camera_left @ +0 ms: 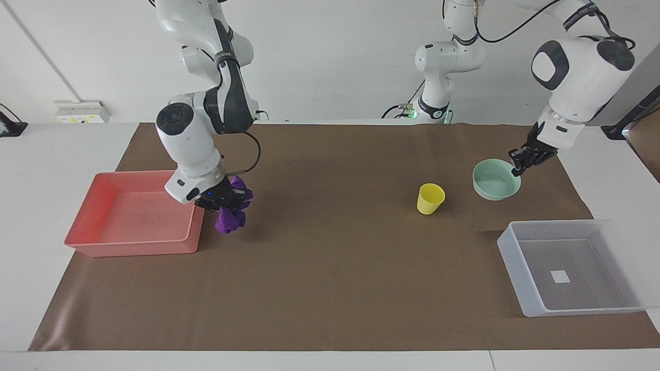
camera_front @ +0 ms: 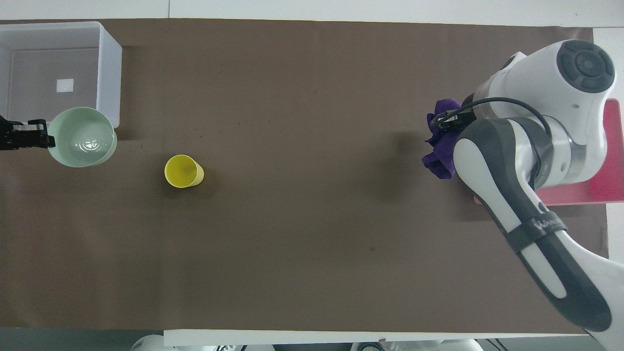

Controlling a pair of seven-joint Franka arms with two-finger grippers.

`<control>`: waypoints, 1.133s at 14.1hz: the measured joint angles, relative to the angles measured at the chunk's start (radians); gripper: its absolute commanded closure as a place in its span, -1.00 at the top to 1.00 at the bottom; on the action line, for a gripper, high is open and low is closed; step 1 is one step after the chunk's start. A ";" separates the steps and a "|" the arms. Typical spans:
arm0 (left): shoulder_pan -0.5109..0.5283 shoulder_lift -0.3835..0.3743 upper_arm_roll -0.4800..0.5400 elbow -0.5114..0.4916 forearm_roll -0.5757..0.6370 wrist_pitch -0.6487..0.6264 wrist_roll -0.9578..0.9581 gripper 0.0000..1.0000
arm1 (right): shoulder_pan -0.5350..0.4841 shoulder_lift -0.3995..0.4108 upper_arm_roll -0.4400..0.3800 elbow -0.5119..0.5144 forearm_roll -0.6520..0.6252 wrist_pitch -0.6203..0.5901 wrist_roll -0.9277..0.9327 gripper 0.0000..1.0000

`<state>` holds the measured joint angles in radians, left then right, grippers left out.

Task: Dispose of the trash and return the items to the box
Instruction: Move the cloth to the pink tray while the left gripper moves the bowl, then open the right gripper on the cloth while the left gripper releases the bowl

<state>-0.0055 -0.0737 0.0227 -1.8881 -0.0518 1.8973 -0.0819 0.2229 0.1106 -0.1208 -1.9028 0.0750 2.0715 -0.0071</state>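
White wall backs my white desk, which carries a brown paper mat under everything. Toward my right arm's end sits the pink rectangular plastic tray; toward my left arm's end sits the translucent whitish-grey plastic box, with a small white square on its floor. My right fingers are clamped on the wrinkled deep purple cloth wad, which hangs clear of the mat just beside the tray's wall. My left fingers pinch the rim of the shallow mint-green plastic bowl, held up over the mat beside the box. Between my two arms, near the bowl, the small yellow plastic cup stands upright on the mat, apart from both.
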 measured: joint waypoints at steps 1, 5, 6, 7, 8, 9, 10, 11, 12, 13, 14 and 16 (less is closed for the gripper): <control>0.021 0.035 0.003 0.047 -0.002 -0.001 0.000 -1.00 | -0.033 -0.023 -0.002 0.006 -0.003 -0.026 -0.039 -0.99; 0.102 0.282 0.010 0.305 -0.010 0.003 0.001 -1.00 | -0.216 -0.072 -0.008 -0.014 -0.007 -0.112 -0.249 -0.93; 0.112 0.368 0.011 0.364 -0.011 0.030 0.001 -1.00 | -0.255 -0.076 -0.010 -0.043 -0.010 -0.106 -0.273 -0.89; 0.121 0.450 0.010 0.402 -0.012 0.091 0.005 -1.00 | -0.285 -0.075 -0.010 -0.078 -0.018 -0.090 -0.282 -0.88; 0.130 0.517 0.010 0.420 -0.013 0.157 0.014 -1.00 | -0.305 -0.074 -0.010 -0.114 -0.024 -0.056 -0.285 -0.88; 0.137 0.572 0.010 0.429 -0.013 0.208 0.023 -1.00 | -0.317 -0.071 -0.010 -0.159 -0.025 0.010 -0.291 -0.86; 0.141 0.610 0.010 0.433 -0.013 0.240 0.028 -1.00 | -0.322 -0.064 -0.010 -0.201 -0.026 0.085 -0.306 -0.70; 0.143 0.637 0.010 0.437 -0.013 0.265 0.032 -0.92 | -0.323 -0.051 -0.010 -0.236 -0.026 0.150 -0.320 -0.53; 0.143 0.653 0.010 0.439 -0.013 0.281 0.044 -0.10 | -0.322 -0.034 -0.009 -0.257 -0.026 0.188 -0.329 -0.29; 0.143 0.661 0.009 0.439 -0.013 0.289 0.076 0.89 | -0.321 -0.017 -0.007 -0.267 -0.026 0.207 -0.333 0.20; 0.143 0.662 0.009 0.439 -0.014 0.294 0.114 0.92 | -0.320 -0.006 -0.005 -0.269 -0.026 0.213 -0.334 0.73; 0.145 0.657 0.009 0.446 -0.014 0.295 0.146 0.99 | -0.320 -0.002 -0.004 -0.267 -0.026 0.213 -0.334 0.98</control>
<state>0.1392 0.5828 0.0316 -1.4422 -0.0657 2.1925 0.0638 -0.0975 0.1089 -0.1251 -2.1699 0.0487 2.2844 -0.3412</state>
